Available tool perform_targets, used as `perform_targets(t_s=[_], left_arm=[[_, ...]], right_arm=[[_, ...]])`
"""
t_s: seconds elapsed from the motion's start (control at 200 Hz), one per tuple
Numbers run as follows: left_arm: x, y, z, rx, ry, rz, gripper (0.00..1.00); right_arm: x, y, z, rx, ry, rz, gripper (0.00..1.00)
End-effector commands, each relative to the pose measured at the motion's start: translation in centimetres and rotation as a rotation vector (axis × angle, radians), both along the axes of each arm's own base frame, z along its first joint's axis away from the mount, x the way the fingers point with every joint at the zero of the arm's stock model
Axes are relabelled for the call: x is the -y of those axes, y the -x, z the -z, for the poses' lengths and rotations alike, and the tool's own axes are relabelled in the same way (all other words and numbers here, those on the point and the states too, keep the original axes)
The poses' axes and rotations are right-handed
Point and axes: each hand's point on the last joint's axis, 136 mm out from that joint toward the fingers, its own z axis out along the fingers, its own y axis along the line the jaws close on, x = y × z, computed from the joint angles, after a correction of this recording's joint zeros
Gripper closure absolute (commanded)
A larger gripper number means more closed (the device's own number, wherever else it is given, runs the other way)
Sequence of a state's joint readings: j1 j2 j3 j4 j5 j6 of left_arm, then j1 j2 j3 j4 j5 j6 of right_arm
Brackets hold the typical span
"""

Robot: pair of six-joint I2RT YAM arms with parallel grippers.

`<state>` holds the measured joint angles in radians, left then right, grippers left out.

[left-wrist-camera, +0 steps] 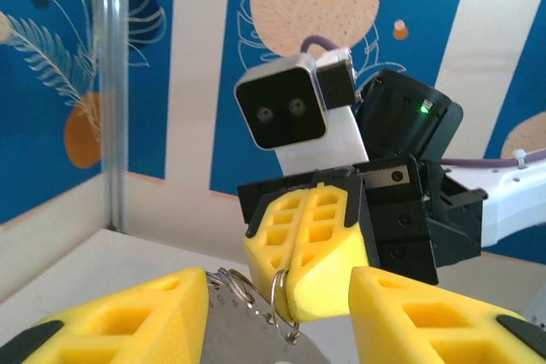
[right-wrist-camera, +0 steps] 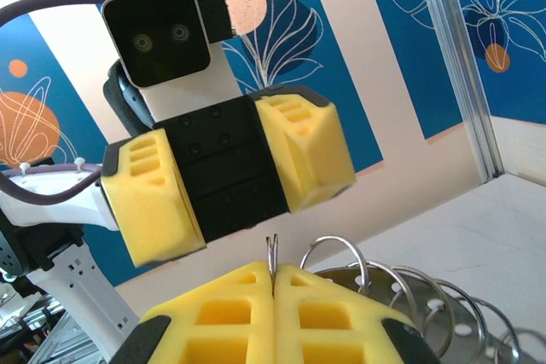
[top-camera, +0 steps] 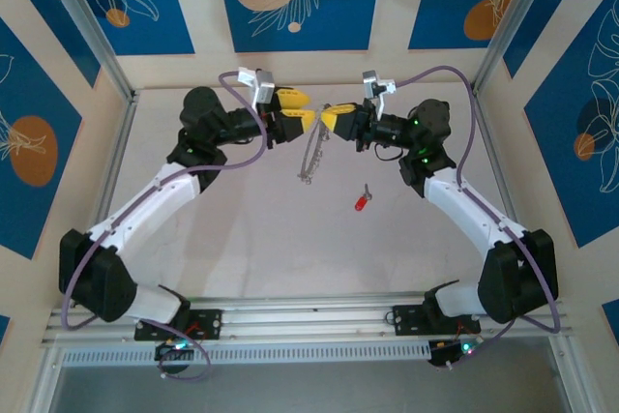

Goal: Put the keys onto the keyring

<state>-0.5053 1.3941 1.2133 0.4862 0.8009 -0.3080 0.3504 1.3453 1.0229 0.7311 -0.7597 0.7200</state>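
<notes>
The keyring [top-camera: 310, 157] is a silvery strip carrying several split rings, hanging above the table between the two grippers. My right gripper [top-camera: 327, 121] is shut on one of its rings [right-wrist-camera: 272, 251], which sticks up from the seam of the pressed yellow pads [right-wrist-camera: 307, 313]. My left gripper [top-camera: 309, 109] faces it, open, its yellow fingers [left-wrist-camera: 111, 317] apart; the strip hangs just beyond their tips. The right gripper [left-wrist-camera: 292, 279] pinches the ring right in front of that camera. The key [top-camera: 361, 202], tiny with a red head, lies on the table below the right gripper.
The white table [top-camera: 242, 239] is walled by blue-and-cream panels, with aluminium posts [top-camera: 87, 26] at the back corners. Both arms reach in from the near edge and meet at the middle back. The open left gripper [right-wrist-camera: 247, 215] sits close opposite the right wrist camera.
</notes>
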Motion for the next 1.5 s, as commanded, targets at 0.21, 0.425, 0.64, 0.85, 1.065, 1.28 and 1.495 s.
perform_targets(t_s=[0.21, 0.425, 0.64, 0.85, 1.065, 1.28, 1.495], left_arm=[[-0.1, 0.8, 0.0, -0.036, 0.029, 0.029, 0.65], [0.7, 1.2, 0.3, -0.086, 0.063, 0.136, 0.66], [0.9, 1.2, 0.7, -0.109, 0.086, 0.167, 0.70], [1.0, 1.5, 0.4, -0.109, 0.109, 0.193, 0.70], [0.9, 1.9, -0.1, -0.105, 0.137, 0.224, 0.72], [1.3, 1.8, -0.3, -0.124, 0.156, 0.261, 0.73], [1.8, 1.5, 0.0, -0.135, 0.161, 0.271, 0.76]], right_arm=[[0.8, 1.3, -2.2, 0.072, -0.037, 0.010, 1.00], [0.8, 1.1, -2.5, 0.063, -0.059, 0.018, 1.00], [0.6, 0.9, -2.5, 0.060, -0.066, 0.022, 1.00], [0.5, 0.7, -2.5, 0.057, -0.068, 0.026, 1.00], [0.4, 0.5, -2.3, 0.050, -0.067, 0.030, 1.00], [0.3, 0.4, -2.3, 0.050, -0.067, 0.027, 1.00], [0.3, 0.5, -2.3, 0.048, -0.065, 0.024, 1.00]])
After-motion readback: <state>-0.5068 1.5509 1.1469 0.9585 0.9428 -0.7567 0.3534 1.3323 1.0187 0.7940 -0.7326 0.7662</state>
